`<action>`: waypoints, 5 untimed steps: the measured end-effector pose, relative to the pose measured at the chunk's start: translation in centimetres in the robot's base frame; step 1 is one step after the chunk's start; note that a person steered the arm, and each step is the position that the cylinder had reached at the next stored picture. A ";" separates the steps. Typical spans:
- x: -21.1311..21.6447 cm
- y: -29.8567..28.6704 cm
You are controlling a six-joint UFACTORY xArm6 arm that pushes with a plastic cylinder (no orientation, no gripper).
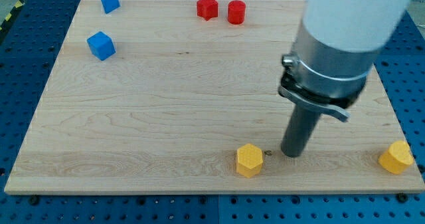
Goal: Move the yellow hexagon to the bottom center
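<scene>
Yellow hexagon [249, 160], my tip [291, 153] just right

Toward the view's top left of the wooden table [166, 98] sit two blue blocks, one [109, 0] near the top edge, the other [101, 45] below it. At top centre, a red star [207, 7] and red cylinder [236, 12] stand just beside each other. Another yellow block [397, 157] rests at the bottom right corner.

One cam only, high front angle, looks down across wooden board [166, 98], fairly close, arm partly cropped at top
</scene>
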State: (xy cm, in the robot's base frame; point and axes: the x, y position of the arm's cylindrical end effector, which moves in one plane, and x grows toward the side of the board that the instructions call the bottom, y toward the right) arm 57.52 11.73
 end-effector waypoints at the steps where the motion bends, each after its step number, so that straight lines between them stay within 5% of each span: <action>1: 2.7 -1.5; 5: 4.3 -7.5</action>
